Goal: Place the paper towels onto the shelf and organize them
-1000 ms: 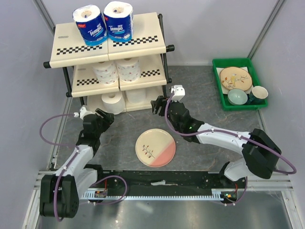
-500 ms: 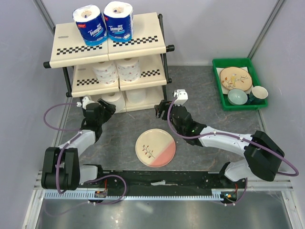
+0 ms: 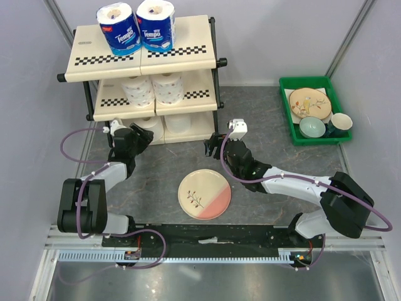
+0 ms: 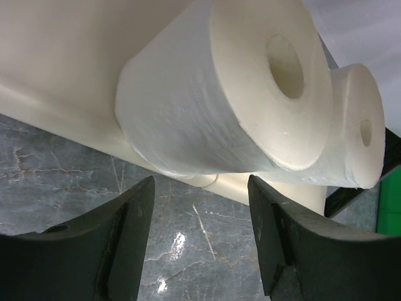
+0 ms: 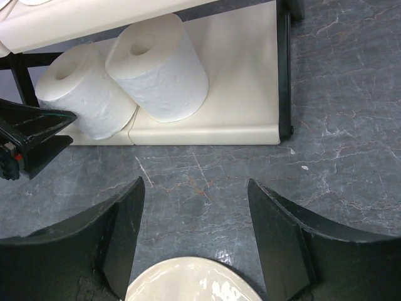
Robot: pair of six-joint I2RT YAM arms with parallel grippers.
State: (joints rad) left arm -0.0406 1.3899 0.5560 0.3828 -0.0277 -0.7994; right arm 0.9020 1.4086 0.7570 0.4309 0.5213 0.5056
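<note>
The shelf (image 3: 188, 58) stands at the back left. Two blue-wrapped Tempo rolls (image 3: 135, 28) stand on its top tier, two patterned white rolls (image 3: 153, 91) on the middle tier, two plain white rolls (image 3: 166, 124) on the bottom tier. The bottom rolls show in the left wrist view (image 4: 219, 94) and the right wrist view (image 5: 156, 69). My left gripper (image 3: 139, 138) is open and empty, just in front of the bottom left roll, also seen in its own view (image 4: 200, 232). My right gripper (image 3: 213, 142) is open and empty by the shelf's right front corner (image 5: 195, 233).
A pink-and-cream plate (image 3: 204, 194) lies on the grey table in front of the shelf, between the arms. A green tray (image 3: 289, 119) with dishes and bowls stands at the back right. Grey walls close in both sides.
My left gripper has moved forward and up to the shelf's bottom tier. The shelf has shifted slightly back. My right gripper has drifted slightly right and stayed open.
</note>
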